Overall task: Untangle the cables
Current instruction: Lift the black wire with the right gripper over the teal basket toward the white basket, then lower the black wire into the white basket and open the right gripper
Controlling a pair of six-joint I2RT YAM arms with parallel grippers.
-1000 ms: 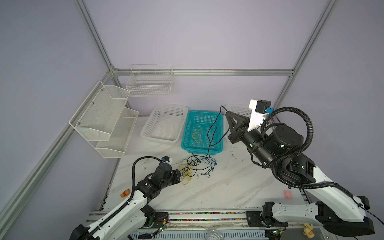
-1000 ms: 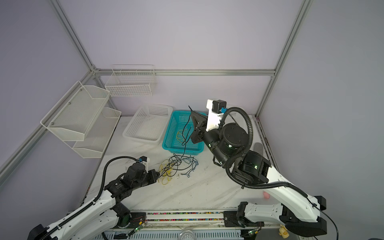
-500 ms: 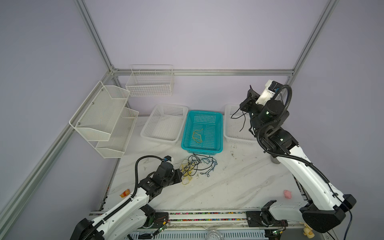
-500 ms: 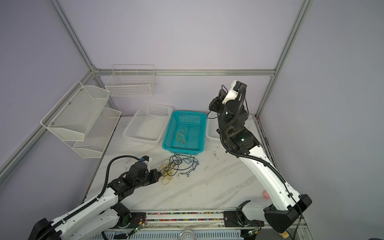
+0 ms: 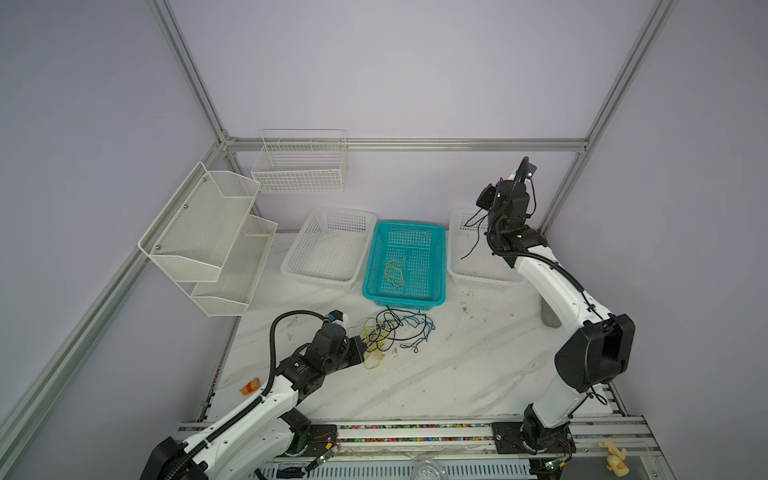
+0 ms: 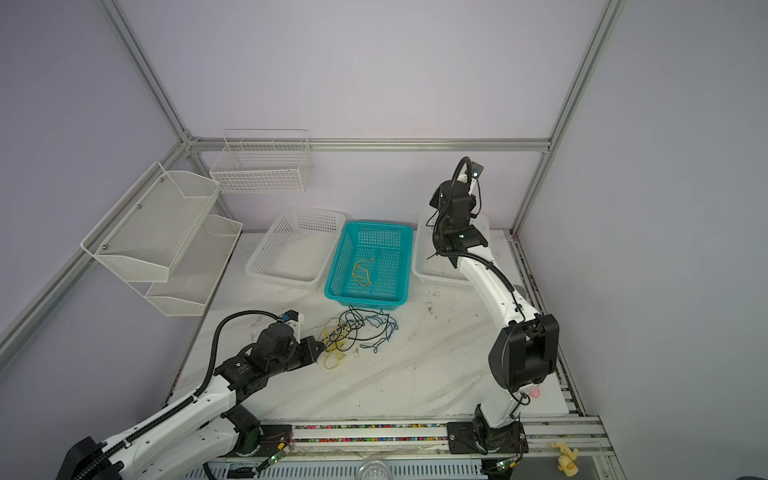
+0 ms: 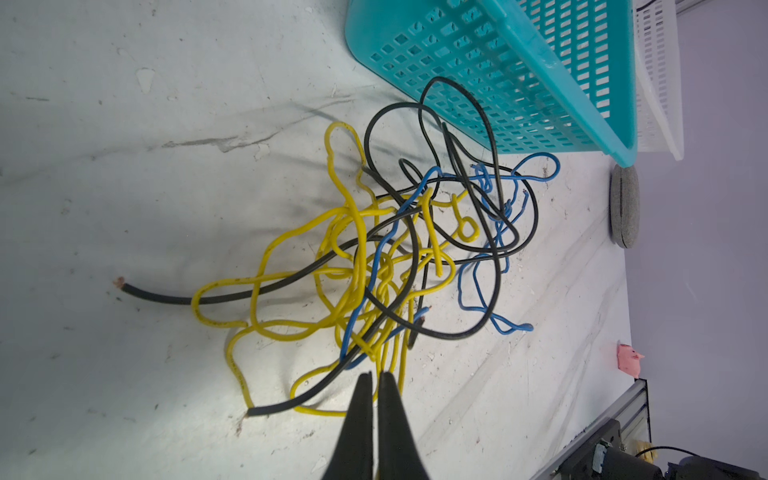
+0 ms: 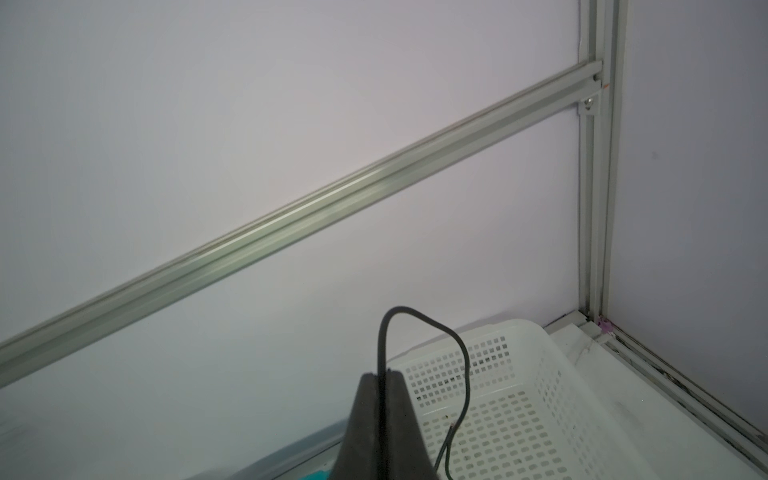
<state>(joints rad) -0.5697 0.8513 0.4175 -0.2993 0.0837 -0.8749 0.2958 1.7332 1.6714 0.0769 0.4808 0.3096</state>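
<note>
- Fingers first, please: how do the right fingers stand?
- They are closed on a black cable. It comes out between the tips, makes a loop and hangs down over the right white basket. In both top views these fingers are high above the bench, near the back right corner. If the low end of the cable touches the basket floor, I cannot tell.
- And the left fingers?
- Closed also, and low over the bench, with the tips at the edge of the tangle. Yellow strands run up to the tips. If one is pinched there, I cannot tell.
- Where does the tangle lie?
- On the bench, just in front of the teal basket. Yellow, black and blue cables cross each other many times there. One black loop stands up against the front wall of this basket.
- What is inside the baskets?
- In the teal basket lies one yellow cable, curled and alone. The left white basket is just beside it on one side, and the right white basket on the other side.
- What else is around?
- A wire basket hangs on the back wall and a two-level mesh shelf on the left wall. A small orange thing lies at the left edge of the bench. A grey round thing and a small pink thing are at the right side. In both top views the right arm covers a part of the right white basket.
</note>
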